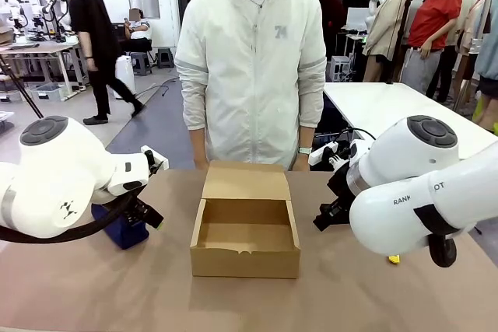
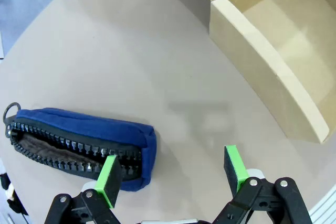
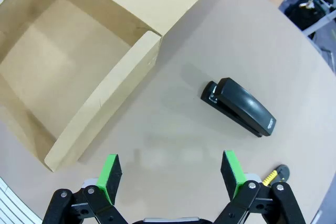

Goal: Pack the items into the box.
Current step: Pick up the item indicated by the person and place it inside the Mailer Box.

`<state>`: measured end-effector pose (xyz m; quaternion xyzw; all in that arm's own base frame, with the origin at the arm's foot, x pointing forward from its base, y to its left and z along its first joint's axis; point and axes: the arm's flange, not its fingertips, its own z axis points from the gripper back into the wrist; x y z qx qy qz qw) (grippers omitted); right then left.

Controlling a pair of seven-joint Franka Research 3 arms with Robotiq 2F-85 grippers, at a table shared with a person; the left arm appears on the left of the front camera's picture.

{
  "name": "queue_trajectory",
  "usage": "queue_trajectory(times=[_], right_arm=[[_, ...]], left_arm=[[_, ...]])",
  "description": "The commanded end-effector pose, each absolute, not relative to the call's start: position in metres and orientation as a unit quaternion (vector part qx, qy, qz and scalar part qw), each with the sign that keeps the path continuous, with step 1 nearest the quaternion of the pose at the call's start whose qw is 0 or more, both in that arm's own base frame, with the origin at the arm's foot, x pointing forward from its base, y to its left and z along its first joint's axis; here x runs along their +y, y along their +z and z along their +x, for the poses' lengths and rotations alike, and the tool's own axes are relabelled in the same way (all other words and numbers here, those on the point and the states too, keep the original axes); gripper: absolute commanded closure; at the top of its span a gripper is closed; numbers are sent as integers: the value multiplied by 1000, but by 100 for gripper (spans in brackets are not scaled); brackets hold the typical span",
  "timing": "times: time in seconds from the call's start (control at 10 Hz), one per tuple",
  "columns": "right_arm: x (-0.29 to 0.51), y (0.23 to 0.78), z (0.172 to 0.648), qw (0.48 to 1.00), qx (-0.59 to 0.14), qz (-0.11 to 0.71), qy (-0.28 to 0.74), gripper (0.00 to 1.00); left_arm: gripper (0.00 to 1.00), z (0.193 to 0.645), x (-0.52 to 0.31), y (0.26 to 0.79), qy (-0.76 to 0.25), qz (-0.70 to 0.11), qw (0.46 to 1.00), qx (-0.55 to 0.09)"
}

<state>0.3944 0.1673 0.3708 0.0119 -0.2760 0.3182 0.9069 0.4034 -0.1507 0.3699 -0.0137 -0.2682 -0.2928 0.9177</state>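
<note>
Left claw (image 2: 171,174): released, green pads spread wide, nothing between them. It hangs above the table (image 2: 157,51), and one pad sits over the end of the blue pouch (image 2: 79,140). The pouch lies flat on the table with its zipper gaping, to the left of the box (image 2: 262,72) and apart from it.

Right claw (image 3: 170,174): also released, pads wide, grasping nothing. We see bare table beneath it. The black stapler (image 3: 241,107) lies just beyond it on the table, to the right of the box, near it but not touching.

We note the box sits mid-table with its lid flap folded back toward the person (image 1: 253,60) standing at the far edge. Both items lie outside the box.
</note>
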Motion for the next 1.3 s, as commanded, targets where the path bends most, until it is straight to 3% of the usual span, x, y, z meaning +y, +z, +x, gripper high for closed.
queue_trajectory(times=[0.0,0.1,0.3,0.5,0.8,1.0,1.2], right_arm=[[161,378,395,928,-245,43,279,0],[151,392,397,940,-219,100,240,0],[129,450,402,940,-214,247,94,0],[76,515,393,893,-179,410,50,0],[-41,538,372,822,-192,533,-56,0],[-105,521,353,779,-217,570,-145,0],[-152,483,337,739,-225,594,-224,0]], left_arm=[[0,397,-151,378,-322,-70,910,-251],[0,402,-155,395,-245,-117,947,-172],[0,399,-145,439,-139,-241,948,-157],[0,393,-90,488,-95,-389,904,-149],[0,361,82,520,75,-583,776,-230],[0,335,149,493,148,-607,740,-248],[0,309,196,460,159,-629,702,-292]])
